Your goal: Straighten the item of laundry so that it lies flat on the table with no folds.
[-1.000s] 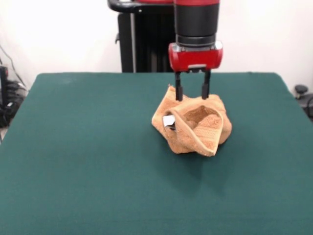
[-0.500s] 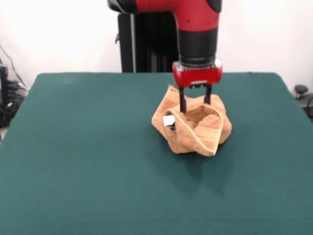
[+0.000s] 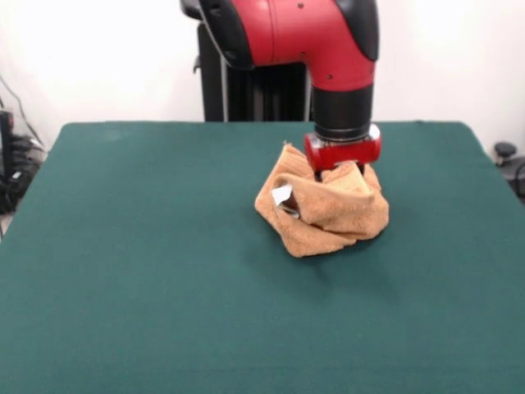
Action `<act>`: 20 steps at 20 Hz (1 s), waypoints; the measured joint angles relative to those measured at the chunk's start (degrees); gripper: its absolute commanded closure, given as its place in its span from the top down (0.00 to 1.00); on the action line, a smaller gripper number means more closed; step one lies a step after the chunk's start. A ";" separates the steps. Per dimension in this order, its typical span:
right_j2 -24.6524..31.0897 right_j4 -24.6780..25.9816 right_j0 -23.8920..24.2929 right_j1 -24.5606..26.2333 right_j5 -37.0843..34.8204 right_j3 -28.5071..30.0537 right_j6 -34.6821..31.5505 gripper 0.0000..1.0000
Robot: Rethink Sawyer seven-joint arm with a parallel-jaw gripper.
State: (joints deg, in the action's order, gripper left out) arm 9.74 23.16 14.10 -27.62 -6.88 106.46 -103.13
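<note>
The item of laundry (image 3: 328, 212), an orange-tan terry towel, lies crumpled in a heap right of the middle of the dark green table (image 3: 148, 254). Its small white tag (image 3: 281, 195) shows on the left side of the heap. My gripper (image 3: 341, 158) is pressed straight down into the top of the heap, towards its far side. Only its red body shows above the cloth, and the lower part is buried in the folds. A thick fold of the towel lies across the front of the heap, below the gripper.
The black pedestal (image 3: 246, 90) stands behind the table's far edge. Cables and dark gear (image 3: 12, 176) sit off the table's left side. A small dark object (image 3: 504, 152) is off the right edge.
The arm has come down and the gripper has sunk into the towel. The open hollow on top of the heap has closed into a fold, and the heap looks lower.
</note>
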 measured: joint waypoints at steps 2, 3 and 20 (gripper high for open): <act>-0.70 0.42 -0.83 -0.01 0.41 -0.10 0.00 1.00; -0.89 0.52 -1.03 0.00 0.60 -0.12 0.00 1.00; -1.43 0.82 -1.34 0.11 2.13 0.11 0.00 1.00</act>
State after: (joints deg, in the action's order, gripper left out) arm 8.31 23.98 12.76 -27.50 -4.75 106.57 -103.13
